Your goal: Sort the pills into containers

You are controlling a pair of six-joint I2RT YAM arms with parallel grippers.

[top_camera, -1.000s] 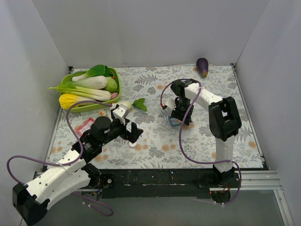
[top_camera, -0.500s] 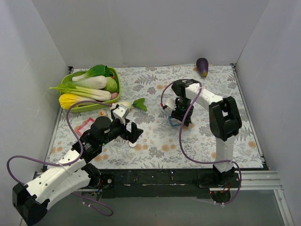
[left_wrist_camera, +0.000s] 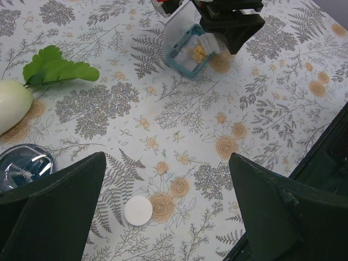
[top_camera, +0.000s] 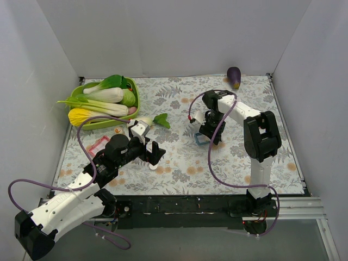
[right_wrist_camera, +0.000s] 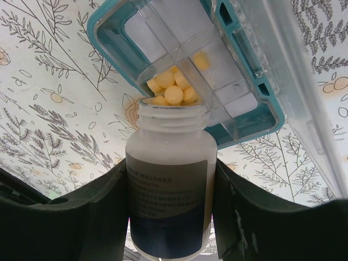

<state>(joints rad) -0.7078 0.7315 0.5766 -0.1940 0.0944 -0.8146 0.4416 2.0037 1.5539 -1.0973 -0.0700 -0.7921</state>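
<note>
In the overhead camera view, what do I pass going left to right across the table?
Green vegetable basket → left claw → blue-rimmed tray → eggplant. The right claw, holding a pill bottle, overlaps the tray, so it's left out.

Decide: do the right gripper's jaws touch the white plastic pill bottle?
Touching. Right wrist view: the jaws press both sides of the white plastic pill bottle.

Bottle [right_wrist_camera: 167, 185] base beyond the right wrist view's bottom edge; blue-grey dish [left_wrist_camera: 24, 162] partly behind the left claw [left_wrist_camera: 166, 163].
</note>
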